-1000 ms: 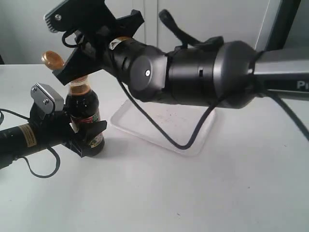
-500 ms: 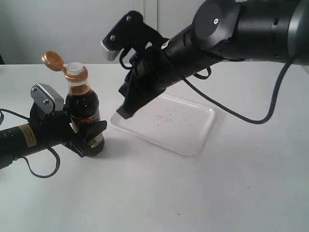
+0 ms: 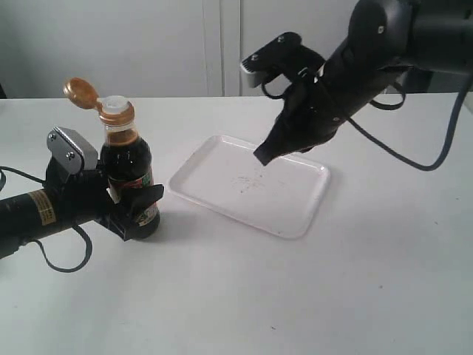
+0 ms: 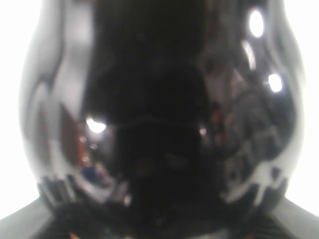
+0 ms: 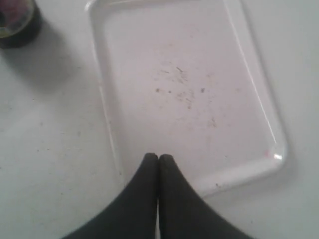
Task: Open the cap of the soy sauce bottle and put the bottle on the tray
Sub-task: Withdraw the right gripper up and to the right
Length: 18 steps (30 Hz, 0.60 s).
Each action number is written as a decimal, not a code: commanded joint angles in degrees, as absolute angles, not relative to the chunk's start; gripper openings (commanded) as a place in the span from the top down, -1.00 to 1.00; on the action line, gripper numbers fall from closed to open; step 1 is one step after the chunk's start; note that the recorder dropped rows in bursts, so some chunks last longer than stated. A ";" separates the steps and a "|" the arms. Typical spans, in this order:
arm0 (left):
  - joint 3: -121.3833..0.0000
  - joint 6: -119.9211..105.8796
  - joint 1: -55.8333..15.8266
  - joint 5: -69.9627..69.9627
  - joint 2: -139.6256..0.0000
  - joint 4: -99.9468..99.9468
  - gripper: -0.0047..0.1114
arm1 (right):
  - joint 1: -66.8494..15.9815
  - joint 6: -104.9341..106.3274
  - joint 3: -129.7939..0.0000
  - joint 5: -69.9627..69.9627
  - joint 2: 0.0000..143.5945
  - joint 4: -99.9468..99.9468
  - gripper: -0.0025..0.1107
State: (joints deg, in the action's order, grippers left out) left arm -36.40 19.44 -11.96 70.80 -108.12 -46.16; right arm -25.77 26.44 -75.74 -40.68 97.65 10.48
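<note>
The soy sauce bottle stands upright on the table at the left, dark liquid filling its body. Its orange-brown cap is flipped open and hangs back on its hinge, baring the white spout. My left gripper is shut on the bottle's lower body, one finger on each side. The white tray lies to the right of the bottle with nothing on it. My right gripper hangs shut above the tray's middle, with nothing between its fingertips. The bottle's base shows in a corner of the right wrist view.
The white table carries only the bottle and tray. A black cable loops under the left arm near the front left. A pale wall and cabinet doors stand behind the table.
My right arm has pulled away from the bottle's top and swung right, now over the tray. The cap stays flipped open. The left gripper and bottle have not moved.
</note>
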 commanded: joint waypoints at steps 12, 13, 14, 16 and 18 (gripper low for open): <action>-36.06 19.55 -12.18 69.96 -108.05 -47.49 0.92 | -15.06 11.58 -75.85 -43.67 96.05 -1.54 0.96; -36.06 19.58 -12.18 69.96 -108.05 -47.49 0.92 | -14.33 11.58 -75.85 -43.67 95.49 -1.54 0.96; -36.06 19.58 -12.18 69.96 -108.05 -47.49 0.92 | -13.57 11.58 -75.85 -43.67 94.95 -1.54 0.96; -36.06 19.67 -12.18 69.96 -108.05 -47.49 0.92 | -12.25 11.49 -75.18 -43.16 93.58 -1.54 0.96; -36.06 19.67 -12.18 69.96 -108.05 -47.49 0.92 | -10.92 11.30 -73.76 -41.54 91.80 -1.54 0.96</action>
State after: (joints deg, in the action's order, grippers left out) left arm -36.40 19.44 -11.96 70.80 -108.12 -46.16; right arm -12.71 11.94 -75.12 -43.16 94.23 -1.03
